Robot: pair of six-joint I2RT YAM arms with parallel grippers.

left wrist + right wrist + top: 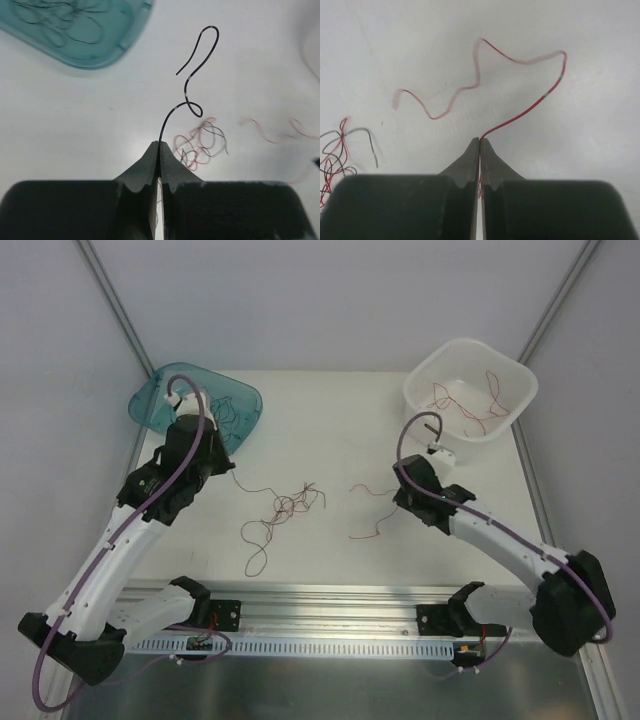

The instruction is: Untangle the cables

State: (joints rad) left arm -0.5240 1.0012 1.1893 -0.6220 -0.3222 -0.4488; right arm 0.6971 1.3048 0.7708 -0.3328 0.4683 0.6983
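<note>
At the left rear of the worktop (330,430), a teal tray (245,400) holds only loose black strands (228,420), which suggests it is the bin for that colour. Just in front of it, the left gripper (159,150) is clenched on a single black strand (192,82), pinched at one end. The rest of the strand curls up free of the pile, seemingly lifted so it can go to the tray without dragging its neighbours.

Mid-worktop lies what is left of the cables: a small loose tangle (290,505) of hair-thin red and black wires, with one long loop trailing toward the near edge. Neither arm touches it.

Right of the tangle, the right gripper (479,147) is likewise closed tight, grasping a red strand (520,116) by its end. The strand's wavy length stretches out over the bare surface, well apart from the pile.

Behind that arm, at the right rear corner, a white tub (522,390) contains only red strands (470,410), apparently the matching bin. Judging by the small remaining knot and the stocked bins, the sorting looks well advanced, though several wires are not yet separated.
</note>
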